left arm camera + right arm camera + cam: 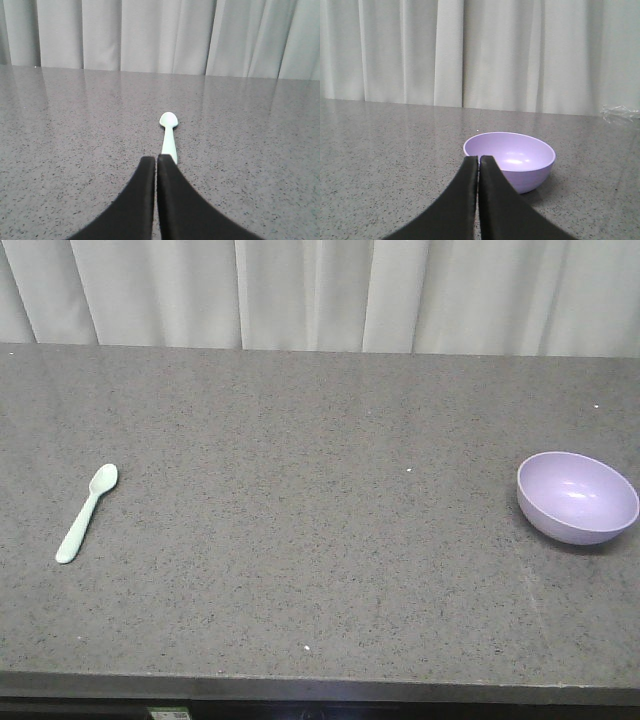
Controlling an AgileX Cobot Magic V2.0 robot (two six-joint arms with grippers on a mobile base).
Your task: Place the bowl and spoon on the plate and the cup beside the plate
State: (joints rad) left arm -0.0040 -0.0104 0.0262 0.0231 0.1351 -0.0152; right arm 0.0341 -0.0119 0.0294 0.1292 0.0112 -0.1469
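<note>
Left gripper (156,159) and right gripper (478,159) show jaws pressed together. Spoon (169,141) and bowl (520,162) sit at twelve o'clock. Advancing unopened would likely shove them away.

The jaws are matte black, straight-edged, tapering toward narrow tips

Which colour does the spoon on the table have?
Pale mint green; the spoon shows best in the exterior front-facing view.

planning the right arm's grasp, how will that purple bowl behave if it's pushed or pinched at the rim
The bowl looks like matte plastic, so probably light and stiff. Its sides curve in toward the base, so a nudge may rock it. The countertop shows reflections, so it may slide easily.
</note>
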